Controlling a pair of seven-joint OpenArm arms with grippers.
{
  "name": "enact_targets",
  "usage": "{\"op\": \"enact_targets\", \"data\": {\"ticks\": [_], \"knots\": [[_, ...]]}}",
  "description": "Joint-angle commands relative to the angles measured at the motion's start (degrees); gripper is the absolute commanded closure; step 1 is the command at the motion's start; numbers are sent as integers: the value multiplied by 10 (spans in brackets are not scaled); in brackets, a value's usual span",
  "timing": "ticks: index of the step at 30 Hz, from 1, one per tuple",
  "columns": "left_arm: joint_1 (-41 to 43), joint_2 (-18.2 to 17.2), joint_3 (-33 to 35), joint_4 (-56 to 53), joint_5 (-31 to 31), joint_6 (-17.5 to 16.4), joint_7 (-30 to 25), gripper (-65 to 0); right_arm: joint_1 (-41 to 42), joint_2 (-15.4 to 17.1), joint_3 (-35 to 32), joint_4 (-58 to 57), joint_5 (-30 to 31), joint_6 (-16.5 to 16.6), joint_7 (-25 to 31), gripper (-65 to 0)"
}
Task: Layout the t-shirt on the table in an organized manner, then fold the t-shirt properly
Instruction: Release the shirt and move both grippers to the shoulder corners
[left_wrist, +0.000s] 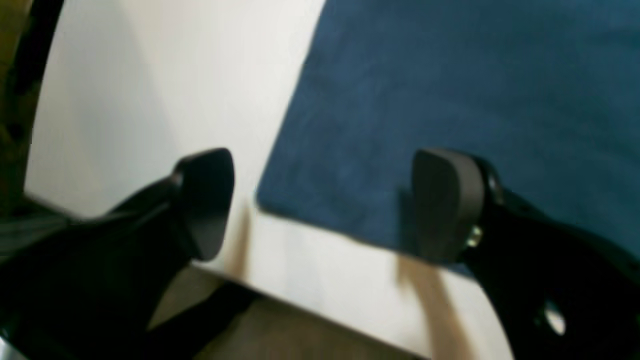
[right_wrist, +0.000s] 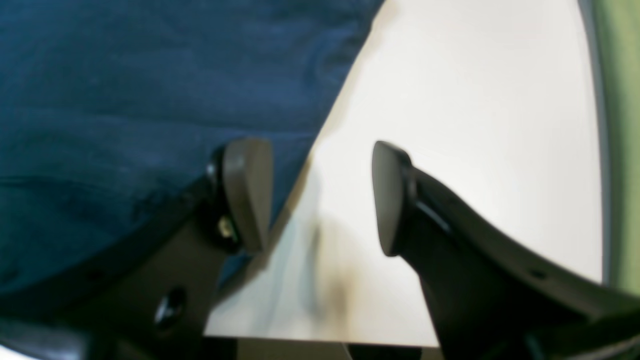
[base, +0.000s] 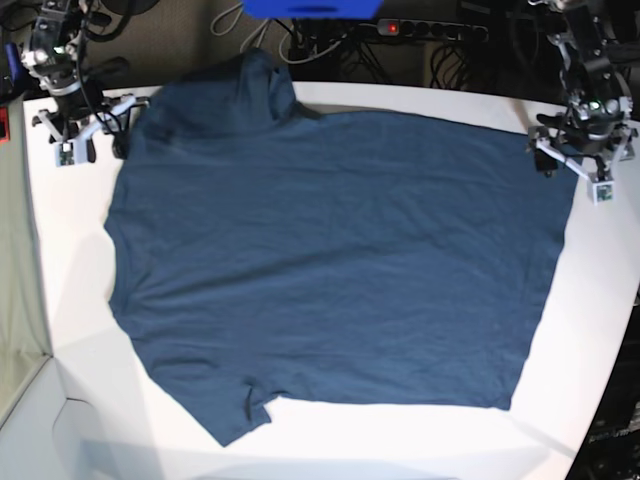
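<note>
A plain dark navy-blue short-sleeved cloth t-shirt (base: 330, 260) is seen spread flat over the large matte white table (base: 90, 400), filling most of the base view. One sleeve is seen at the lower left of that frame, the other at the top left, where it reaches past the table's far edge. The straight hem is observed along the right side of the frame. A few shallow creases are noted across the cloth.

The left gripper (left_wrist: 322, 205) is found at the upper right of the base view, at a hem corner of the shirt. In the left wrist view its black jaws are spread wide, with nothing between them; one pad is over bare table, the other over blue cloth, and the shirt corner is seen between them.

The right gripper (right_wrist: 322, 197) is located at the upper left of the base view, beside the shirt's edge. In the right wrist view its jaws are likewise parted and empty, one pad over cloth, one over white table surface.

Both wrist views are blurred.
</note>
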Motion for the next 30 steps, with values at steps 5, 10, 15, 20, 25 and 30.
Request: {"op": "enact_targets", "data": {"ticks": [5,10,15,20,25,30], "knots": [[14,-13,-23,3,-1,-1,-27,-531,-9,2,23,10,5,51,14,-329],[24,-23,-12,-49,-1,-1,-88,-531,-4,-26,66,9,3,92,12,-329],[9,-24,2,-124,-1,-1,-122,-531,-4,-28,68,9,2,93,11,-329],[8,-24,2,-135,-1,-1,-127,-529,-9,-27,69,10,2,93,12,-328],[9,-23,2,-134,-1,-1,-127,-465,-15,-28,69,10,2,93,10,-327],[8,-20,2,-132,-1,-2,-127,-218,-45,-46,65,45,5,95,9,-329]]}}
